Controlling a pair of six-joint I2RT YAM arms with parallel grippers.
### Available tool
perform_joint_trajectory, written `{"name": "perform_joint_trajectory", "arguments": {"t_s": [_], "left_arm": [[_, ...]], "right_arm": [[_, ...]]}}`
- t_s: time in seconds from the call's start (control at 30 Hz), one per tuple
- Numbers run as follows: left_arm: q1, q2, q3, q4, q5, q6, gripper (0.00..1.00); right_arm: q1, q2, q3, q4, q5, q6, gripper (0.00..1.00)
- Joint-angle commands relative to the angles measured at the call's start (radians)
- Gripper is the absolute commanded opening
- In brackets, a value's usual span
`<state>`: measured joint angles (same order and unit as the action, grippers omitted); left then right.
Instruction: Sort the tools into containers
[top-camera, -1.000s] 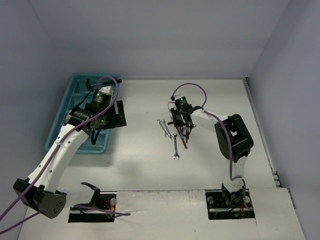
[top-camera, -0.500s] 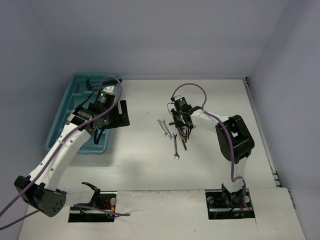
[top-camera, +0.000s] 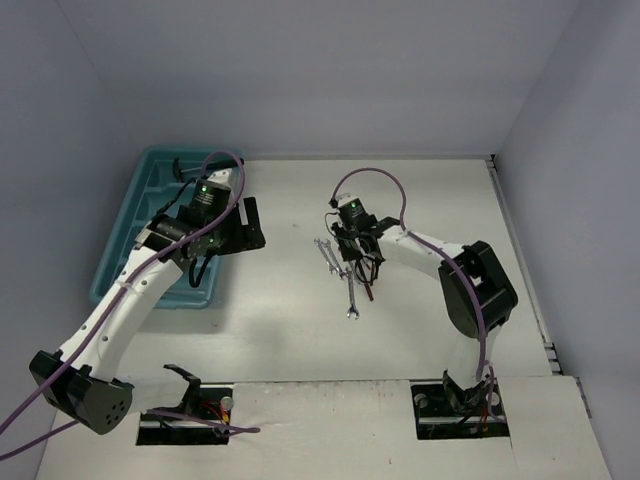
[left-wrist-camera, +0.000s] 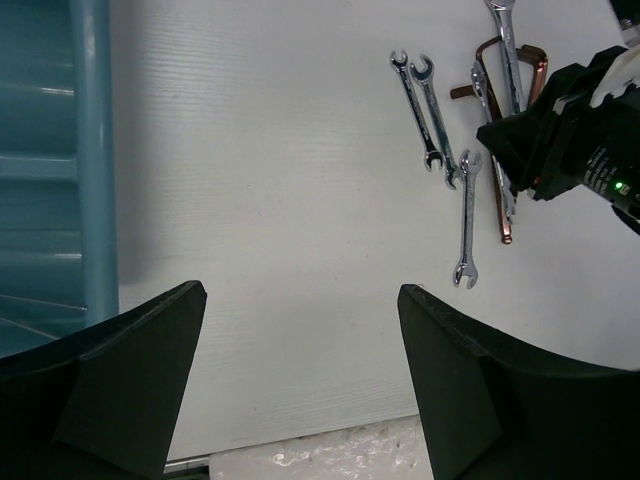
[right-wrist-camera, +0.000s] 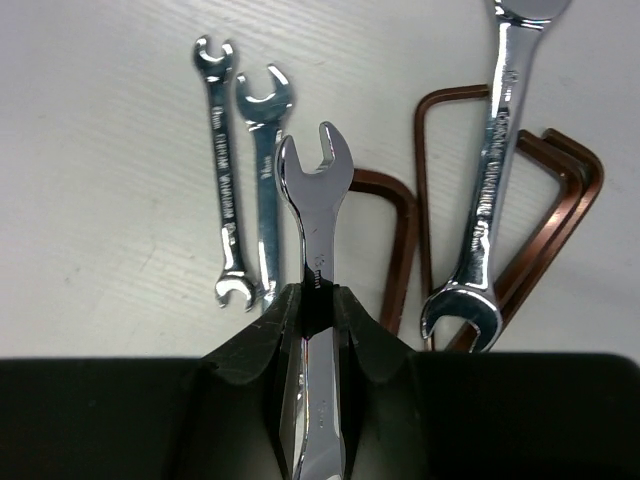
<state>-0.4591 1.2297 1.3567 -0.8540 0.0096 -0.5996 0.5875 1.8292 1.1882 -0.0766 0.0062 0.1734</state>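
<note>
My right gripper (right-wrist-camera: 318, 295) is shut on a silver wrench (right-wrist-camera: 318, 200), gripping its shaft above the pile in the middle of the table (top-camera: 358, 262). Two small silver wrenches (right-wrist-camera: 228, 180) lie just left of it, and a larger wrench (right-wrist-camera: 490, 190) lies to the right. Thin reddish-brown bent tools (right-wrist-camera: 572, 200) lie under and beside them. Another wrench (top-camera: 352, 298) lies apart, nearer the arms. My left gripper (left-wrist-camera: 300, 290) is open and empty over bare table beside the teal tray (top-camera: 150, 225), whose wall shows in the left wrist view (left-wrist-camera: 90, 150). No screwdrivers are in view.
The right arm's wrist (left-wrist-camera: 560, 130) shows in the left wrist view, over the wrench pile (left-wrist-camera: 440, 130). White walls enclose the table on three sides. A dark item lies in the tray's far compartment (top-camera: 185, 168).
</note>
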Motion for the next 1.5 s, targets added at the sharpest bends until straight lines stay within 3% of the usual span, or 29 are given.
{"name": "perform_joint_trajectory", "arguments": {"t_s": [0.0, 0.23, 0.47, 0.97, 1.23, 1.43, 1.47], "left_arm": [[-0.006, -0.02, -0.017, 0.136, 0.077, -0.037, 0.75], [-0.009, -0.027, -0.165, 0.432, 0.207, -0.187, 0.75], [-0.013, 0.038, -0.206, 0.616, 0.228, -0.323, 0.75], [-0.064, 0.2, -0.176, 0.709, 0.211, -0.466, 0.64], [-0.124, 0.281, -0.126, 0.704, 0.189, -0.493, 0.33], [-0.139, 0.297, -0.13, 0.752, 0.197, -0.536, 0.0], [-0.139, 0.29, -0.135, 0.761, 0.191, -0.54, 0.0]], "right_arm": [[0.058, -0.126, -0.003, 0.013, 0.04, -0.022, 0.0], [0.144, -0.244, -0.009, 0.053, -0.006, -0.029, 0.0], [0.197, -0.309, -0.007, 0.067, -0.054, -0.017, 0.0], [0.227, -0.309, 0.024, 0.067, -0.047, -0.015, 0.0], [0.227, -0.308, 0.033, 0.067, -0.041, -0.02, 0.0], [0.227, -0.312, 0.033, 0.067, -0.03, -0.02, 0.0], [0.227, -0.315, 0.03, 0.067, -0.027, -0.021, 0.0]]}}
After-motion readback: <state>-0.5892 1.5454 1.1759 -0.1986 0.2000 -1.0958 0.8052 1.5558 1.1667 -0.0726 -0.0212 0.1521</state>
